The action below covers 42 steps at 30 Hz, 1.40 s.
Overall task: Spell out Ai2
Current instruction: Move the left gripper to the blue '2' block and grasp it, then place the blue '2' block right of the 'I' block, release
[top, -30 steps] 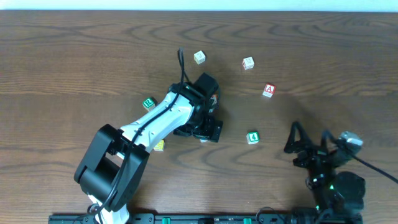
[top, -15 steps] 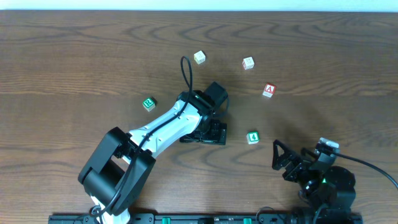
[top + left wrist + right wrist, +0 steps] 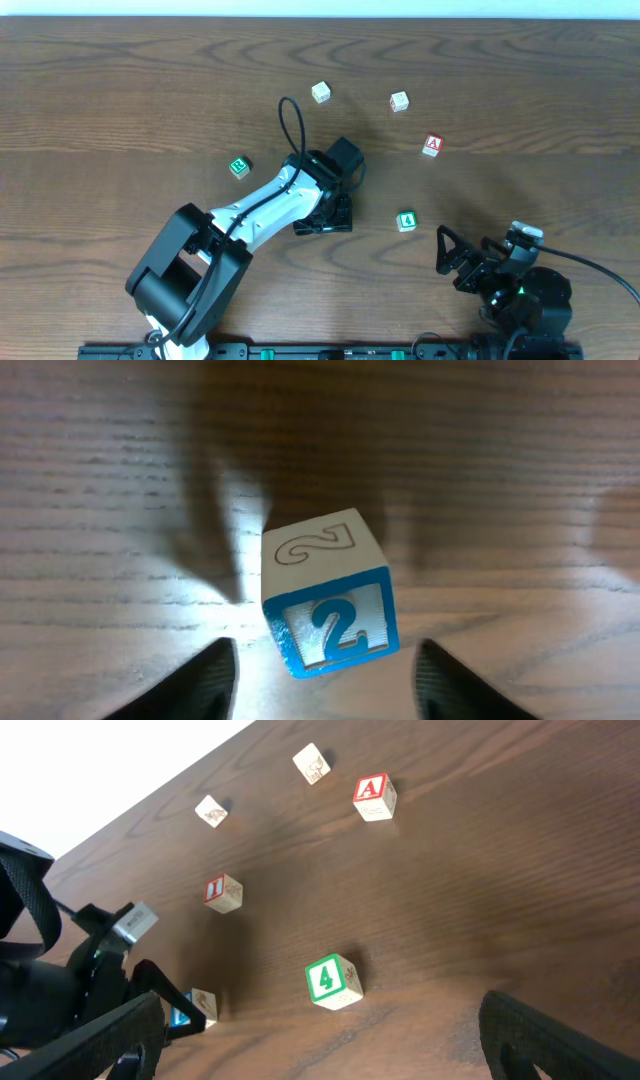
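Left gripper (image 3: pixel 327 663) straddles the small blue-framed wooden "2" cube (image 3: pixel 328 595), jaws at nine and three o'clock, not touching; right gripper (image 3: pixel 325 1035) gapes empty.

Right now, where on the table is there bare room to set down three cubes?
Bare: the wide table stretch left of the left green cube; the right end beyond the A cube. Crowded: the middle, where the left gripper straddles the 2 cube, with the 4 cube near.
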Motion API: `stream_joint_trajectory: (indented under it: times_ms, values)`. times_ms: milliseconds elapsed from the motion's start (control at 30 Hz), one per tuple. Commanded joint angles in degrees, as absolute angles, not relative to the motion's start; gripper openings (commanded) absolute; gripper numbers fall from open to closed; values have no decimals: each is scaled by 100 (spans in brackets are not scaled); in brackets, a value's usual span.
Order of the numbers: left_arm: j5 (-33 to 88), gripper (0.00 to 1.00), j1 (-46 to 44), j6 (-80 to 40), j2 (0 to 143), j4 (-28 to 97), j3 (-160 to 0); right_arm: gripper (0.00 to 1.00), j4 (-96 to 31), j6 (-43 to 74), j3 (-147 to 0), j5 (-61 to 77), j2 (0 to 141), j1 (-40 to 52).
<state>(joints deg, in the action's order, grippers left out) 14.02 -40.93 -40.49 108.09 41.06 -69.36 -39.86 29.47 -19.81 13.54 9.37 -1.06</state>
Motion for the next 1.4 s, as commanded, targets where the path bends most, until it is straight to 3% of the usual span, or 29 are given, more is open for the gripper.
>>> stream_joint_trajectory:
  times_ms: [0, 400, 833, 1033, 1233, 1367]
  values:
    - [1216, 52, -4091, -4364, 10801, 4071, -6899, 99, -3990, 2858, -2025, 1400, 928, -163]
    - [1135, 35, -4093, -4591, 10847, 4014, -6899, 99, -4012, 2742, -2025, 1400, 928, -163]
    - [832, 22, -4091, -4484, 10847, 4003, -6899, 99, -4121, 2578, -2025, 1398, 928, -163]
    - [231, 18, -4077, -3942, 10833, 4071, -7076, 99, -4117, 2556, -2025, 1393, 928, -163]
    - [-937, 18, -4012, -2536, 10822, 4150, -7911, 99, -4117, 2558, -2025, 1391, 928, -163]
    - [-939, 18, -3865, -2126, 10822, 3990, -8128, 99, -4115, 2561, -2025, 1393, 928, -163]
